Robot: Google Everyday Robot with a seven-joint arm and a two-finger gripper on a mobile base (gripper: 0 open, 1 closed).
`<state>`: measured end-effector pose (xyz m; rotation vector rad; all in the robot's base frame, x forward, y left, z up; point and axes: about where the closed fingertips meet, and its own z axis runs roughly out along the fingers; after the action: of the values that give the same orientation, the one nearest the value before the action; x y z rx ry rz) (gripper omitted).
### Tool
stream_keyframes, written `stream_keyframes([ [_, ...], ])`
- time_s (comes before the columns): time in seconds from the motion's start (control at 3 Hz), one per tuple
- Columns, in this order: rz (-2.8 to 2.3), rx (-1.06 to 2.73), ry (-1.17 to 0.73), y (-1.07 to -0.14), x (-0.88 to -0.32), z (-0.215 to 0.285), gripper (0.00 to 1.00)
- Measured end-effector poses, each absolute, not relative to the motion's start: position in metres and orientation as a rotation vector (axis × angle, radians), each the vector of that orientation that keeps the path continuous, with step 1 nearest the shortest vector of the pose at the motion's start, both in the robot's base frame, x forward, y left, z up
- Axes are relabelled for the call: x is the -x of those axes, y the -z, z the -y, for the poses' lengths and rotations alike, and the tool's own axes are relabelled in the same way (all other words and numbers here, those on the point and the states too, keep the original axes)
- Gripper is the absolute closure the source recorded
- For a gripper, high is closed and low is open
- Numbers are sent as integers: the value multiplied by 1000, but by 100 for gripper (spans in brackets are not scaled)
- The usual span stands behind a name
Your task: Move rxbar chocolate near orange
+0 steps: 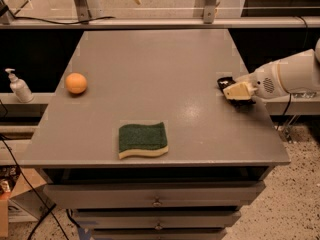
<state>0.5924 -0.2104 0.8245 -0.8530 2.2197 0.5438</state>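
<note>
The rxbar chocolate (pixel 224 82) is a small black bar lying near the table's right edge, and only its left end shows. My gripper (pixel 236 90) reaches in from the right on a white arm and sits right over the bar, covering most of it. The orange (pixel 76 83) rests far away on the left side of the table, close to the left edge.
A green-and-yellow sponge (pixel 142 139) lies near the front edge of the grey table (pixel 160 69). A soap dispenser bottle (pixel 19 86) stands on a ledge left of the table. Drawers sit below the tabletop and a rail runs behind it.
</note>
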Motion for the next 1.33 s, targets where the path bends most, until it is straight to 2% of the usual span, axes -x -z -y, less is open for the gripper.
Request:
stream_keyframes([
  [0.33,-2220,853,-544,-825,-592,210,13],
  [0.67,-2219,853,-544,-825,-592,210,0],
  [1.33,-2071,892,-602,-849,-600,187,0],
])
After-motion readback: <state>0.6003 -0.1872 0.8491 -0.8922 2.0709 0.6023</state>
